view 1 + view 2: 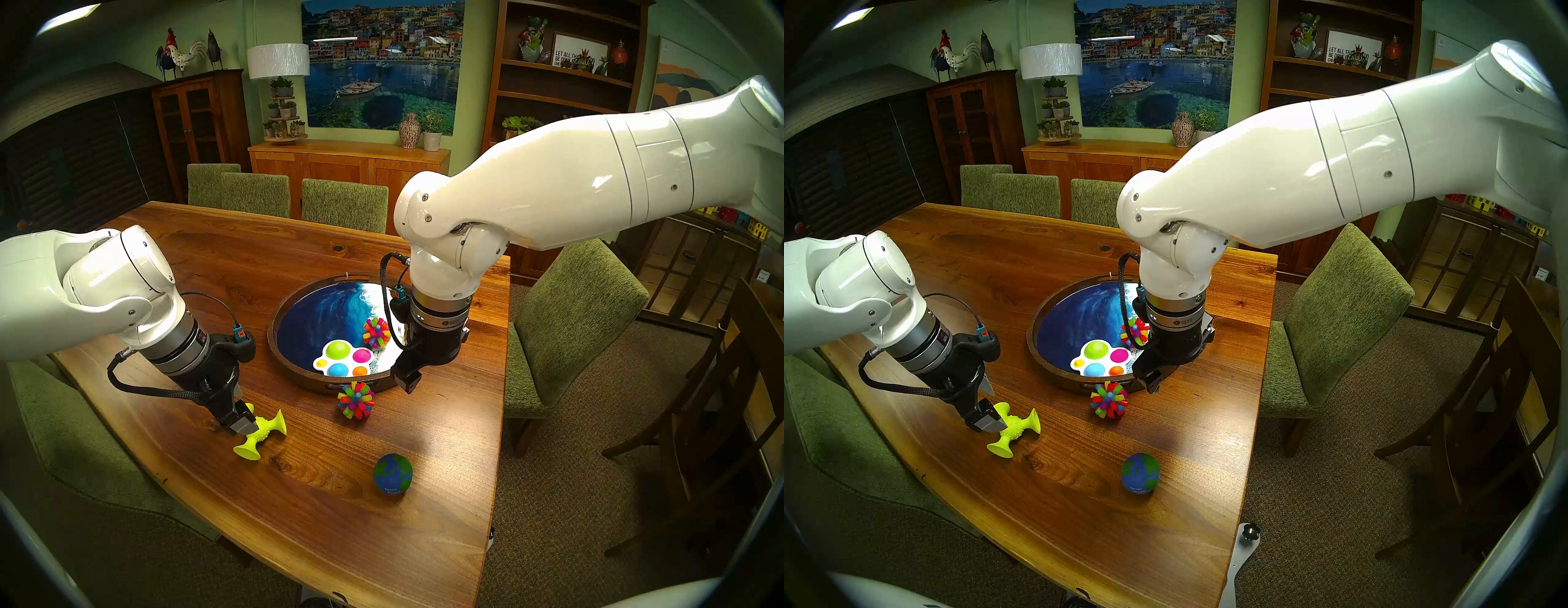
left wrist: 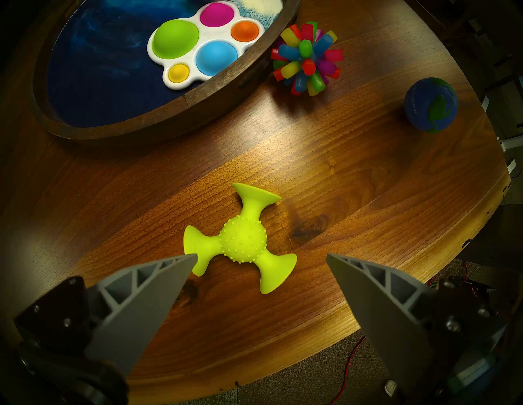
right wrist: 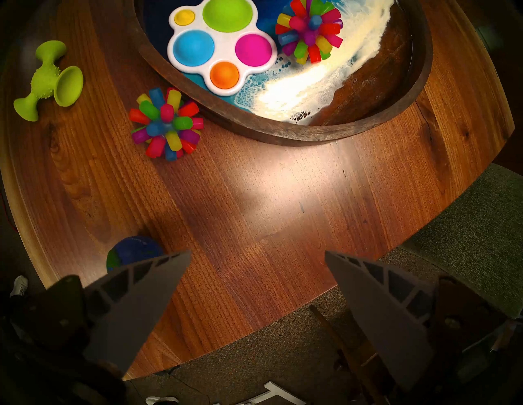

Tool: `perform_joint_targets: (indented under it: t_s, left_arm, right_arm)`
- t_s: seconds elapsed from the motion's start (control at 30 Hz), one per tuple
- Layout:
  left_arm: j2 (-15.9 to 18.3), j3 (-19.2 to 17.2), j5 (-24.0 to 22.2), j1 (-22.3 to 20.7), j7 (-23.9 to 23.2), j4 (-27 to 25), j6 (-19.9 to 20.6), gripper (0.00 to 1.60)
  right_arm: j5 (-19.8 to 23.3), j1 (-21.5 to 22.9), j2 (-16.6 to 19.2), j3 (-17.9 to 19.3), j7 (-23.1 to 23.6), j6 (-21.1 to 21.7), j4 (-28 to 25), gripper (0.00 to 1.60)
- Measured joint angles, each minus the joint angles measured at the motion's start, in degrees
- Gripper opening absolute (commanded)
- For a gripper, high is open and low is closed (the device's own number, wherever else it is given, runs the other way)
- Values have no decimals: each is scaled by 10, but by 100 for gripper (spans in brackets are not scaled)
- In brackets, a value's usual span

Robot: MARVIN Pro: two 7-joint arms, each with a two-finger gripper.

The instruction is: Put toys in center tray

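The round tray (image 1: 275, 322) with a dark wooden rim holds the white bubble board (image 1: 345, 358) and one spiky ball (image 1: 376, 333). The second spiky ball (image 1: 356, 400) sits on the table against the tray's near rim. The globe ball (image 1: 393, 473) lies nearer the table's front edge. The lime-green suction-cup piece (image 2: 243, 240) lies on the table at the left. My left gripper (image 2: 261, 256) is open well above it, with one fingertip over a cup. My right gripper (image 3: 257, 254) is open and empty, above the table by the tray's near right rim.
The wooden table (image 1: 237, 263) is ringed by green chairs: one at the right side (image 1: 568, 322), several at the far end (image 1: 343, 204). The table's curved front edge (image 2: 368, 311) is below the left gripper.
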Motion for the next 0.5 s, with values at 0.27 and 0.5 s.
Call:
perform_joint_targets:
  t_s: [0.27,0.5]
  left_arm:
    - [0,1,0,1,0,0,0,160]
    - [0,1,-1,0,-3,0,0,160]
  right_arm:
    - [0,-1,0,0,0,0,0,160]
    - [0,-2,0,0,-1,0,0,160]
